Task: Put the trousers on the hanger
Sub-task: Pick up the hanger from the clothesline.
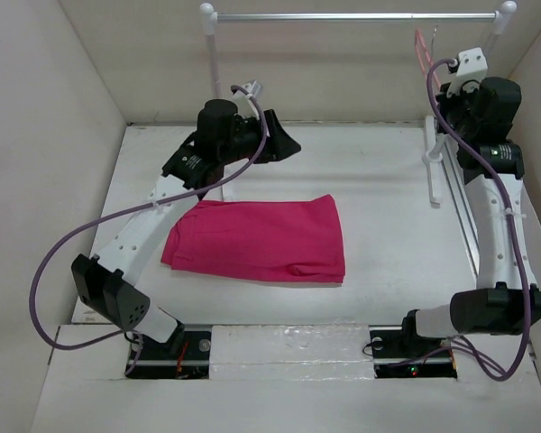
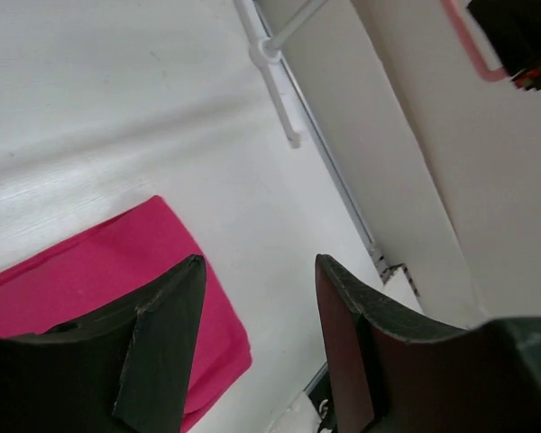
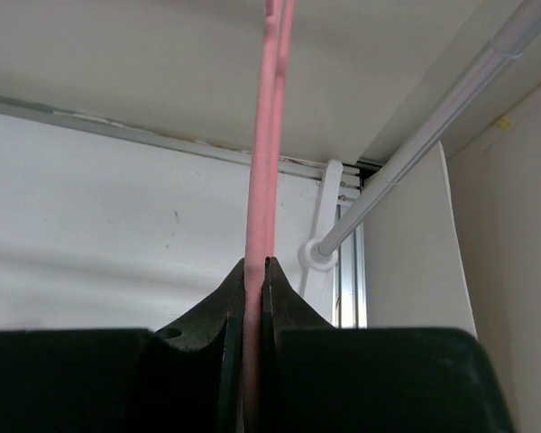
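Lying folded on the tabletop [image 1: 388, 225], the trousers [image 1: 261, 239] ran lengthwise left to right. The right gripper [image 3: 255, 271] held the upright hanger [image 3: 269, 135] in clamped jaws; the left gripper [image 2: 257, 262] had its jaws apart.

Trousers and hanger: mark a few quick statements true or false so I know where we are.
1. The right gripper is shut on the hanger. True.
2. The trousers are draped over the hanger. False: they lie folded on the table, apart from it.
3. The left gripper is open and holds nothing. True.
4. The trousers lie against the right arm's base. False: they lie left of centre, near the left arm.
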